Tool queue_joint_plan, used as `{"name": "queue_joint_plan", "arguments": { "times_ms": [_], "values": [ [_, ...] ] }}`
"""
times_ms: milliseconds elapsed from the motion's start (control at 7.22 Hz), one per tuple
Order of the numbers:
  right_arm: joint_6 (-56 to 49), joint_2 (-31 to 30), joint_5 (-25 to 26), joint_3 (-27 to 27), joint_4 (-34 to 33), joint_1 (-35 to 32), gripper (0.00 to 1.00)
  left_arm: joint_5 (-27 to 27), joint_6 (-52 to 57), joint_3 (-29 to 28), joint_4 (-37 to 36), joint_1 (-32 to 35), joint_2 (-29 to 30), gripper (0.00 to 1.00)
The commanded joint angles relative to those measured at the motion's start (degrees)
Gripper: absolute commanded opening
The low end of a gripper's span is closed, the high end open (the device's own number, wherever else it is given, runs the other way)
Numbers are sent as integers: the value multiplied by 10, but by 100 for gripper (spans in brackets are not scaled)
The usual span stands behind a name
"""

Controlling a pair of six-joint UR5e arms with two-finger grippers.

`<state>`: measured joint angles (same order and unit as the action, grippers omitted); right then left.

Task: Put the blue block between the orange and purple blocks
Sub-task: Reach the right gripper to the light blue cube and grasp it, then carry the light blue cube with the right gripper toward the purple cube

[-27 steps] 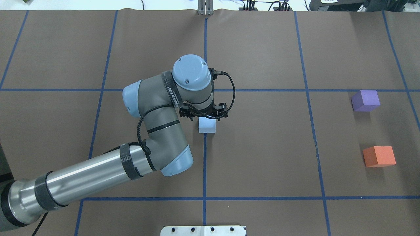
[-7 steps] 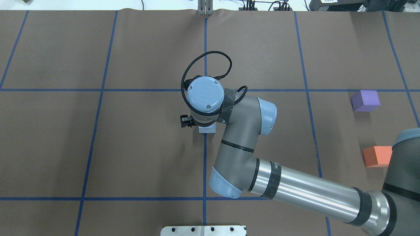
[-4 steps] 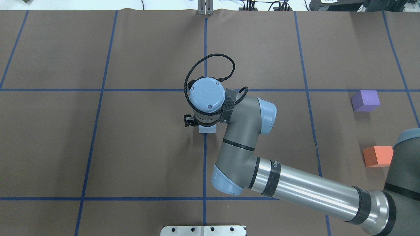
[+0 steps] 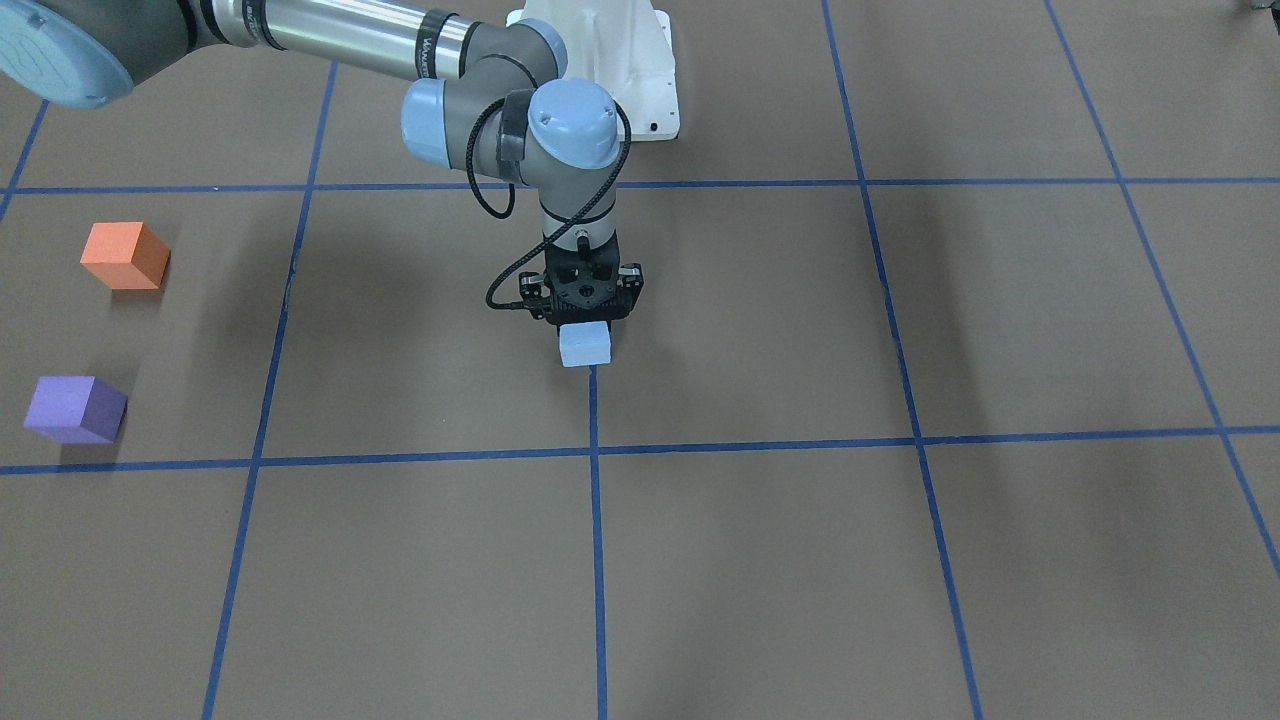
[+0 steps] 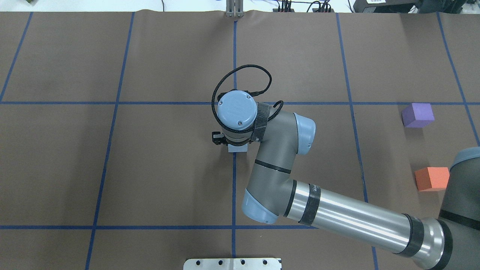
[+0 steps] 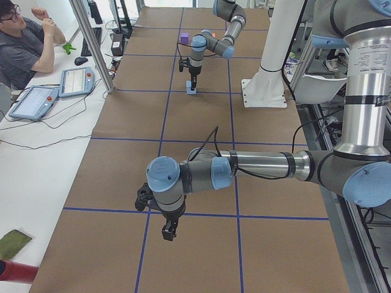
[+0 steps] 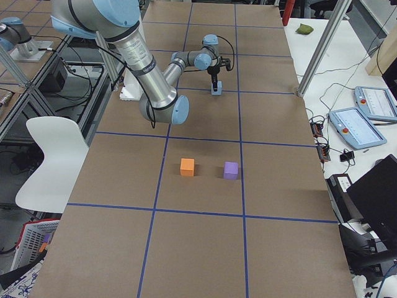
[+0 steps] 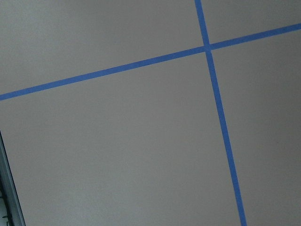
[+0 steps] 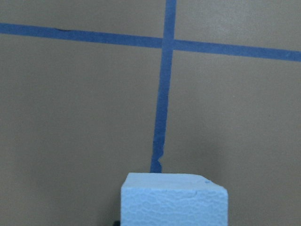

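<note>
Right hand [image 4: 584, 322] (vertical) at blue block [image 4: 585, 347]

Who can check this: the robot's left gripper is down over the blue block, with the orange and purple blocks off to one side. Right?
Not quite. It is the right gripper over the blue block: in the overhead exterior view that arm comes in from the right. The orange block and purple block do sit off to one side.
</note>
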<state>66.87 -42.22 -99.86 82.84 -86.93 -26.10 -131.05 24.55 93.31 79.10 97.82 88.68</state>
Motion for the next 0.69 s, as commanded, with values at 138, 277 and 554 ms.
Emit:
{"name": "queue_joint_plan", "arguments": {
  "times_ms": [138,277,554],
  "values": [
    [-11,-74,-34,101,-7,-39,40,-1,-14,1,0,1,-3,100],
    [-38,-139,-72,174,-8,-74,40,-1,-58,23,1,0,-14,100],
    [-127,-206,-138,260,-45,-153,40,0,-110,57,1,-1,-18,100]
  ]
}}
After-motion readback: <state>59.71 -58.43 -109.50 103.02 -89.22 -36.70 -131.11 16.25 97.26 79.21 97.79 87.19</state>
